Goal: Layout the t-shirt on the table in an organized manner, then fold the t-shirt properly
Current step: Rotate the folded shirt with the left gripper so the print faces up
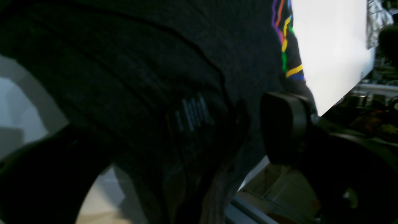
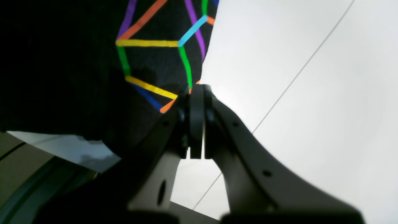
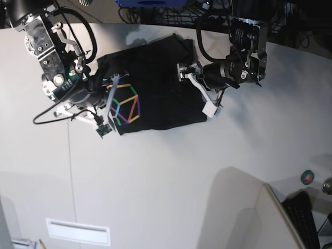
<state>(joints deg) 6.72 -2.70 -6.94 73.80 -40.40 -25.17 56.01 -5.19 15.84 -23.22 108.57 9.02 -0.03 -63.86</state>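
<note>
The black t-shirt (image 3: 155, 85) lies spread on the white table (image 3: 181, 181), its multicolour line print (image 3: 125, 106) face up near its left side. My left gripper (image 3: 197, 89) is open at the shirt's right edge, one finger on each side of that edge. In the left wrist view, dark cloth of the t-shirt (image 1: 161, 77) fills the space between the two wide-apart fingers (image 1: 281, 124). My right gripper (image 2: 197, 88) is shut, its tips at the shirt's edge beside the print (image 2: 149, 43). No cloth shows between its pads. In the base view the right gripper (image 3: 112, 87) sits over the shirt's left part.
A thin dark seam (image 2: 295, 77) runs across the table. The table's edge (image 1: 348, 96) is close to the left gripper, with clutter below it. A white panel (image 3: 244, 207), a keyboard (image 3: 306, 218) and a small green disc (image 3: 307, 177) sit at the lower right. Cables hang at the back.
</note>
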